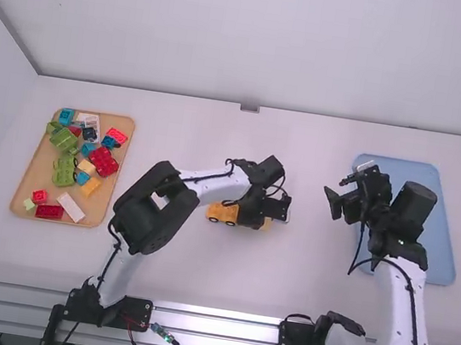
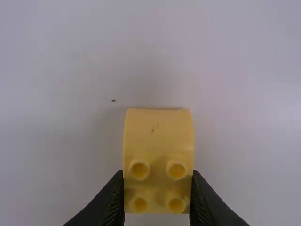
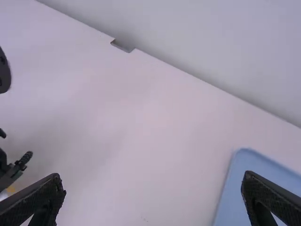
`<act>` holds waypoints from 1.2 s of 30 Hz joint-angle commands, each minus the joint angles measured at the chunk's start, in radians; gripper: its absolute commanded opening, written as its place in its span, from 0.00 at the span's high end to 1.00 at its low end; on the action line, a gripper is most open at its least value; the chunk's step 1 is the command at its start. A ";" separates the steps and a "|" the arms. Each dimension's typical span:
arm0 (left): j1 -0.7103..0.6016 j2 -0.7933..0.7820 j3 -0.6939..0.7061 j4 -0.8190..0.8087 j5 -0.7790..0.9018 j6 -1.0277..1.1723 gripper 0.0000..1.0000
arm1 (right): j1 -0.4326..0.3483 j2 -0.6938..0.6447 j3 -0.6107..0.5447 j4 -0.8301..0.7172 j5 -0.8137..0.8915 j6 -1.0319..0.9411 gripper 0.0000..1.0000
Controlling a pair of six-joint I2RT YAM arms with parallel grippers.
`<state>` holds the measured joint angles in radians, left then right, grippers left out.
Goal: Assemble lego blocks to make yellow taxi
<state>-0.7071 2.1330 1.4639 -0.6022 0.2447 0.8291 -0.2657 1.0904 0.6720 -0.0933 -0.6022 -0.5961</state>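
When seen from above, a shallow wooden tray (image 1: 15, 198) at the desk's (image 1: 156, 274) left, full of loose blocks; in there, mostly flat and close together, a white block (image 1: 71, 207), a red block (image 1: 49, 211) near the tray's near edge, a green block (image 1: 64, 173), a yellow block (image 1: 91, 186) and a teal block (image 1: 67, 116) by the far edge, among others in red, green and blue; across at the right, a blue tray (image 1: 441, 262), partly hidden beneath the right arm (image 1: 406, 313).

Between the trays, the left arm (image 1: 156, 214), bent inward over the desk, with its left claw (image 1: 251, 218) low beside a wheeled yellow piece (image 1: 223, 213) and covering some of the space next to it; clamped firmly on a studded yellow block (image 2: 158, 136), both sides touched; by the blue tray's left side, the right claw (image 1: 336, 190), with its two tips spread well apart and only bare desk between them.

Near the desk's middle, the wheeled yellow piece, upright with dark wheels toward the near edge, long axis running roughly left to right; in the left wrist view, studs of the gripped block close to the tips, smooth curved end pointing away from them, long axis following that same line.
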 commanded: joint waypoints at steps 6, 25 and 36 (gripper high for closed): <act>0.005 0.011 0.010 0.040 0.007 -0.010 0.98 | 0.047 -0.002 -0.009 0.001 0.034 -0.029 0.01; 0.015 -0.121 0.005 0.013 -0.071 0.008 0.01 | 0.039 -0.002 -0.009 -0.007 0.023 -0.068 0.01; 0.228 -0.395 -0.085 -0.096 0.170 0.199 0.01 | 0.094 0.122 -0.011 -0.025 -0.155 -0.252 0.01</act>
<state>-0.5259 1.7458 1.4349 -0.6746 0.3061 0.9314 -0.2020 1.1641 0.6716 -0.1154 -0.6899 -0.7826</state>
